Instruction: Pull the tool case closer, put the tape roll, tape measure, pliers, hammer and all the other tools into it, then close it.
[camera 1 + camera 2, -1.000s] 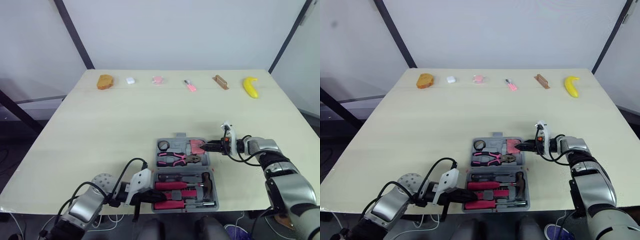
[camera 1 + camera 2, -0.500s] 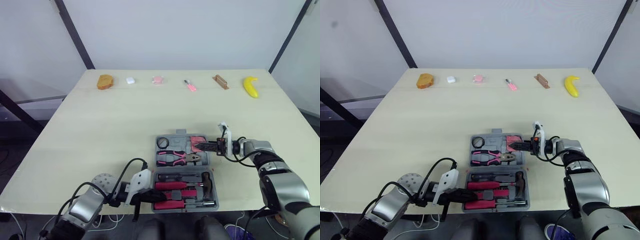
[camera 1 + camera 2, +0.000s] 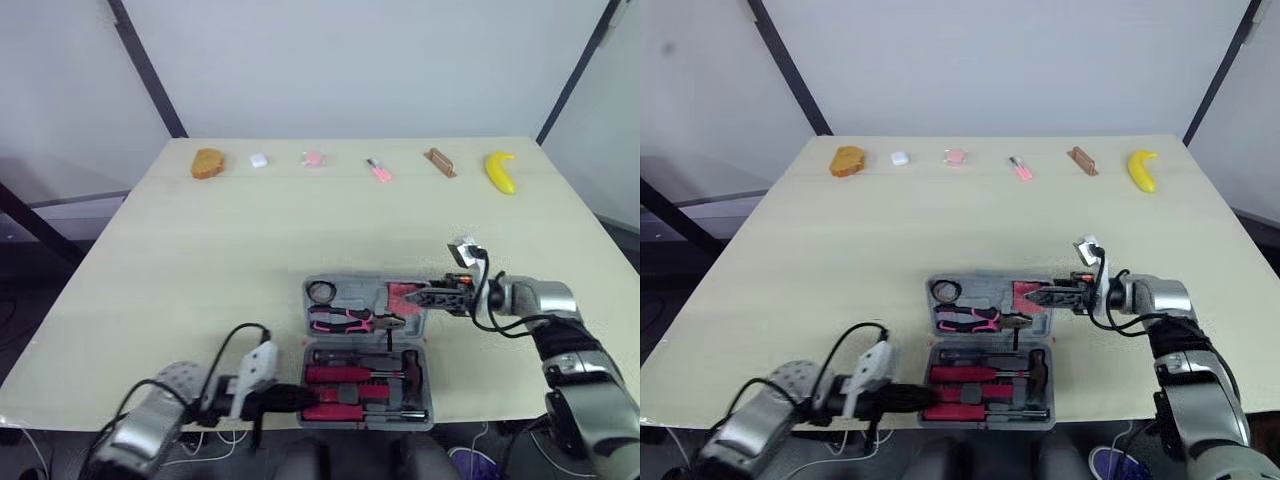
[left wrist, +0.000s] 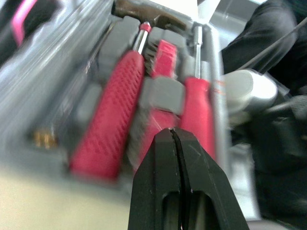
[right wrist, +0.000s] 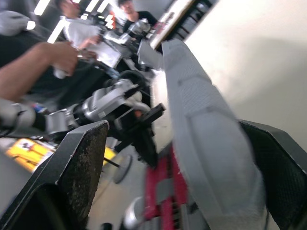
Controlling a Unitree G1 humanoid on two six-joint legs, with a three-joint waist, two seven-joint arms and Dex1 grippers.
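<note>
The tool case (image 3: 368, 350) lies open at the near edge of the counter (image 3: 250, 230), the far half tipped partway up. In the far half sit the tape roll (image 3: 320, 292) at its left corner, the pliers (image 3: 345, 320) just in front of it, and the pink tape measure (image 3: 402, 295) on the right. The near half carries the hammer (image 3: 345, 373) with its red handle running leftward, and red-handled screwdrivers (image 4: 196, 110) in the slots beside it.

Over on the right, the right end effector (image 3: 428, 297) is at the far half's right edge. Its fingers (image 5: 72, 177) are spread wide, with the grey rim of the case between them: against one finger, daylight on the other side.

Down at the front, the left end effector (image 3: 303, 398) is low at the near half's left edge. Its fingers (image 4: 160, 158) are pressed together on nothing, tips pointing in at the red handles.

Along the far edge of the counter, well apart from the case, a row of small items sits with a banana (image 3: 500, 172) at the right end.
</note>
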